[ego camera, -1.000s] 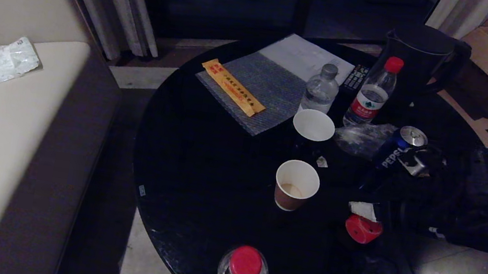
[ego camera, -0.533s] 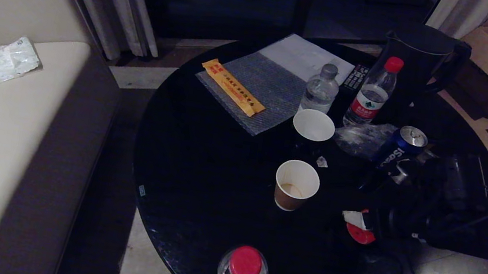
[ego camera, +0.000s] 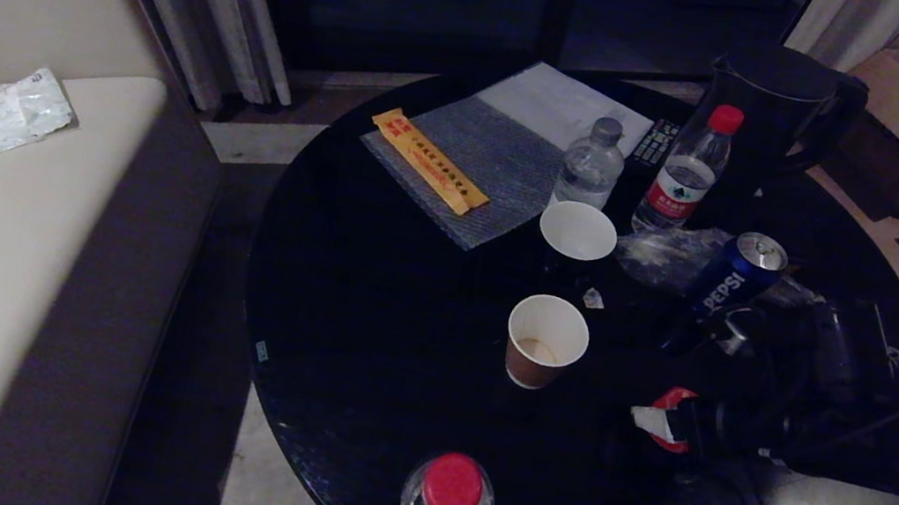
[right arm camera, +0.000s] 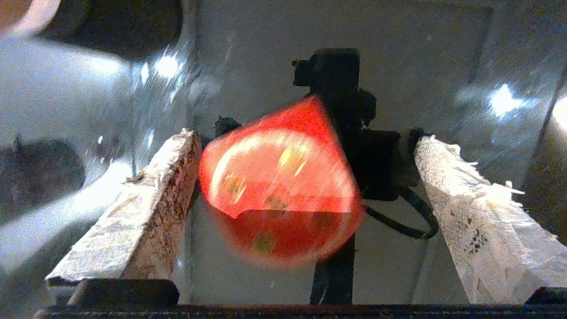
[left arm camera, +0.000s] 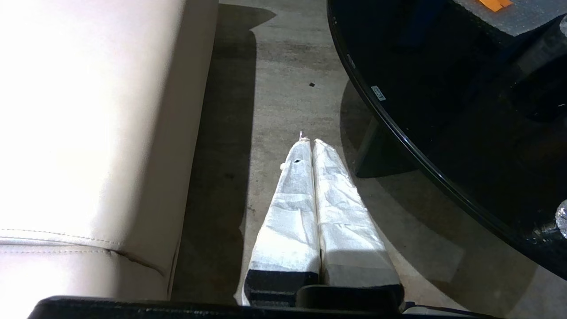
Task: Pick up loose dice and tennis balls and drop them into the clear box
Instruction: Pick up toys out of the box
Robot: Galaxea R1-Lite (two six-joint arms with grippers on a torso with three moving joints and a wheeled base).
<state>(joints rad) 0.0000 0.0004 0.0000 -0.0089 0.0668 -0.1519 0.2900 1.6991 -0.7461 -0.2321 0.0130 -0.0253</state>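
- Right gripper (right arm camera: 305,195) jaws stand wide apart; the red die (right arm camera: 279,190) sits between them, hugging one finger (right arm camera: 146,208).
- Centre it, then close squarely on flat faces.
- Left gripper (left arm camera: 308,144) parked, jaws together.

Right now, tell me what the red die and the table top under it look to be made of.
The red die looks like smooth, glossy plastic, judging by a soft highlight across its rounded face, though motion blur leaves this open. The table top seems to be polished black glass or lacquer: it mirrors lamps and the open right gripper straddling the die.
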